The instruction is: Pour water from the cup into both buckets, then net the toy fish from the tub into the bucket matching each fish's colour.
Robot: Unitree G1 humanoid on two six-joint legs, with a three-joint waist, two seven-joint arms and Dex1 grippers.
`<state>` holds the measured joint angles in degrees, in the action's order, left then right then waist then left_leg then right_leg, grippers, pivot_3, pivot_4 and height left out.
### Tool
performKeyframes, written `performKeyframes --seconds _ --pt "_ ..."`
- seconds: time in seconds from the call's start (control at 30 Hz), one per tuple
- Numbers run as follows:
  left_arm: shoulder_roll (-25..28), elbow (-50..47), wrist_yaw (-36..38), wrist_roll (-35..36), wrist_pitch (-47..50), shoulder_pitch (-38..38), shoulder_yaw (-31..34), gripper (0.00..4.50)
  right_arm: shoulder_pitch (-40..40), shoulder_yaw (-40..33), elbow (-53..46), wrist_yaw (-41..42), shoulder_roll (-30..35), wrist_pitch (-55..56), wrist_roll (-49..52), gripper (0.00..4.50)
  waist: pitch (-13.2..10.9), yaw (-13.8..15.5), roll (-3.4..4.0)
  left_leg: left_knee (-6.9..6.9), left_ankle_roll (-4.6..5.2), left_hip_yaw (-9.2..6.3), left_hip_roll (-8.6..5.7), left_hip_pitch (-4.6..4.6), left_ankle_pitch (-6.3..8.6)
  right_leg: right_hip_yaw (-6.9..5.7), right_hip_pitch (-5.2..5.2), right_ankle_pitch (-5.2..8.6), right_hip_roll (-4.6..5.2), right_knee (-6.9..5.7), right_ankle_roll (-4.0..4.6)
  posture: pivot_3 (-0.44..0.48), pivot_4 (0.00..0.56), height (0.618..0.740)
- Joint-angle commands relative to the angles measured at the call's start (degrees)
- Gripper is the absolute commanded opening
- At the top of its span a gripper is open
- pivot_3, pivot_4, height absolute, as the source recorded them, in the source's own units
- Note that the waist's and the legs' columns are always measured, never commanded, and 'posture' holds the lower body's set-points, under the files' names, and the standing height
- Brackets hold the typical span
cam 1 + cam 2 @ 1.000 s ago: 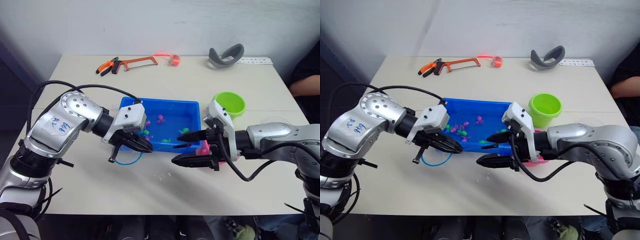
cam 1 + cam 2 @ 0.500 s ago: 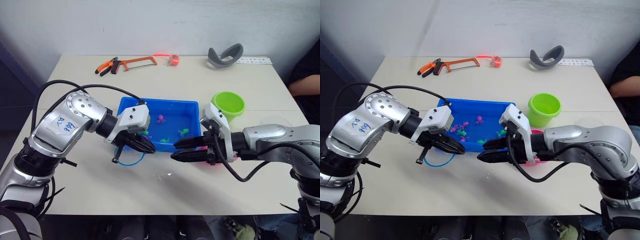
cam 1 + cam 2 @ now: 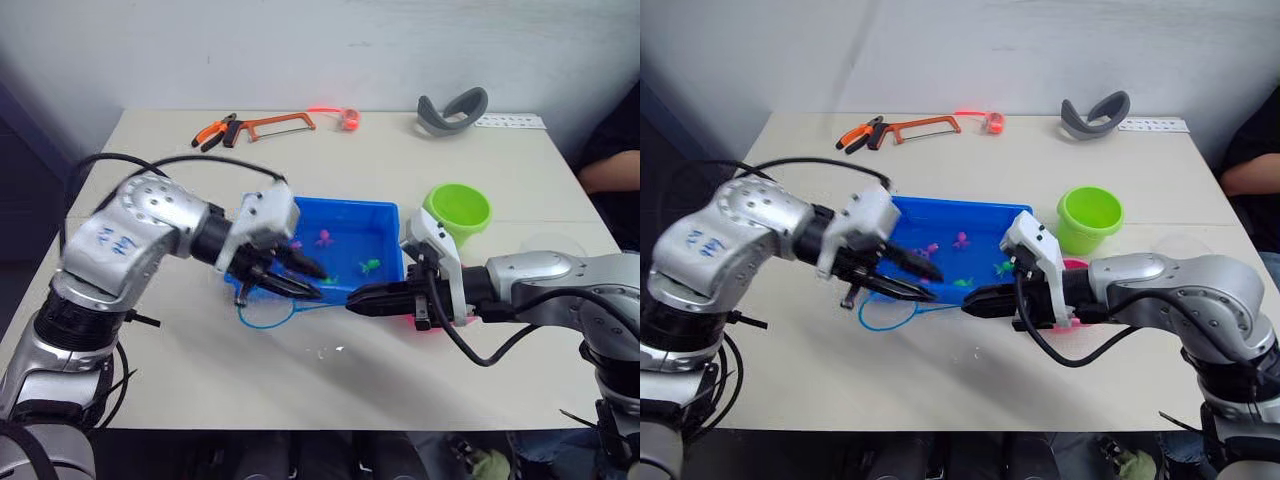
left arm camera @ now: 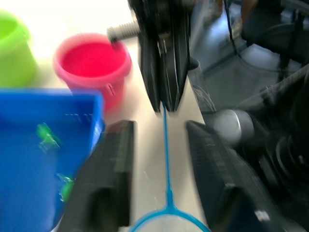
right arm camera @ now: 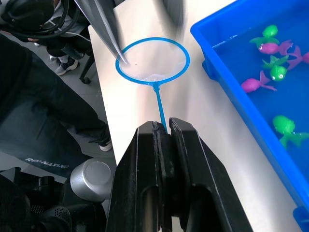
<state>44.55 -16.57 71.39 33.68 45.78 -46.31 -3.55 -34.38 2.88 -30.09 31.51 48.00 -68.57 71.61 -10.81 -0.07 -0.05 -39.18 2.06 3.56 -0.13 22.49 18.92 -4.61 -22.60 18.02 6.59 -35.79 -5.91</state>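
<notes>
The net (image 5: 155, 87) has its blue hoop (image 3: 266, 312) well above the table, just in front of the blue tub (image 3: 345, 207). My right gripper (image 5: 163, 126) is shut on the end of the net's thin handle. My left gripper (image 4: 159, 126) is open, its fingers either side of the handle without touching it, above the tub's front edge. Pink fish (image 5: 255, 85) and green fish (image 5: 285, 125) lie in the tub. The green bucket (image 3: 458, 208) stands right of the tub; the pink bucket (image 4: 92, 63) is just behind my right gripper. The clear cup (image 3: 1180, 244) shows faintly behind my right forearm.
At the table's far edge lie orange pliers (image 3: 212, 132), an orange hacksaw (image 3: 275, 124), a small pink-orange item (image 3: 348, 118), a grey headband-like piece (image 3: 452, 110) and a white strip (image 3: 510, 122). A person's arm (image 3: 610, 170) rests at the right edge.
My right gripper has shut on the net's handle. My left gripper has opened, let the net go and shifted toward the tub. The hoop stays in front of the tub.
</notes>
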Motion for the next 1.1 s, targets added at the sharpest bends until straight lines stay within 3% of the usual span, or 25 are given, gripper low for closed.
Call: performKeyframes --seconds 0.03,0.13,0.33,0.53,0.77,1.1 --pt "0.3 4.6 -2.6 2.7 -5.6 3.8 12.9 3.33 2.3 -4.7 -2.8 5.0 3.4 4.9 -4.0 0.0 0.0 -0.1 0.0 0.0 0.0 0.01 0.0 -0.01 0.0 0.0 0.0 0.0 0.0 -0.01 0.0 0.0 0.15 0.74" --pt "2.8 8.2 -3.6 0.3 -10.9 9.4 18.7 4.47 5.0 -6.5 -2.8 8.2 5.7 9.3 -9.0 0.0 0.0 -0.1 0.0 0.0 -0.04 0.04 0.01 -0.08 -0.02 0.0 0.02 0.0 -0.03 -0.05 0.0 0.0 0.15 0.74" --pt "3.9 10.8 -3.1 0.5 -19.2 22.6 27.3 4.47 6.0 -6.4 1.1 11.7 7.2 19.8 -22.4 0.0 0.0 0.0 -0.05 0.01 -0.02 0.09 -0.03 -0.1 -0.01 0.05 0.04 -0.03 0.03 0.0 -0.05 0.0 0.15 0.74" --pt "3.1 11.6 -3.1 -1.6 -25.6 33.8 29.1 4.47 2.1 -0.7 7.3 12.2 7.5 24.4 -35.2 0.0 0.0 -0.1 -0.08 0.01 -0.04 0.09 -0.02 -0.1 0.01 0.06 0.03 -0.03 0.06 0.0 -0.05 0.0 0.15 0.74" --pt "0.5 9.9 -8.4 -1.3 -26.8 34.9 27.4 4.47 -2.8 6.1 12.2 13.5 7.7 26.3 -47.1 0.0 0.0 -0.1 -0.08 0.02 -0.05 0.09 -0.03 -0.11 0.02 0.07 0.01 -0.03 0.1 -0.02 -0.05 0.0 0.15 0.74" --pt "-0.8 9.2 -14.2 -3.3 -26.0 30.4 20.6 4.47 -6.8 12.6 19.3 13.5 3.5 25.7 -57.5 0.0 0.0 -0.1 -0.08 0.05 -0.07 0.12 -0.03 -0.11 0.02 0.06 -0.01 -0.03 0.08 -0.04 -0.05 0.0 0.15 0.74"
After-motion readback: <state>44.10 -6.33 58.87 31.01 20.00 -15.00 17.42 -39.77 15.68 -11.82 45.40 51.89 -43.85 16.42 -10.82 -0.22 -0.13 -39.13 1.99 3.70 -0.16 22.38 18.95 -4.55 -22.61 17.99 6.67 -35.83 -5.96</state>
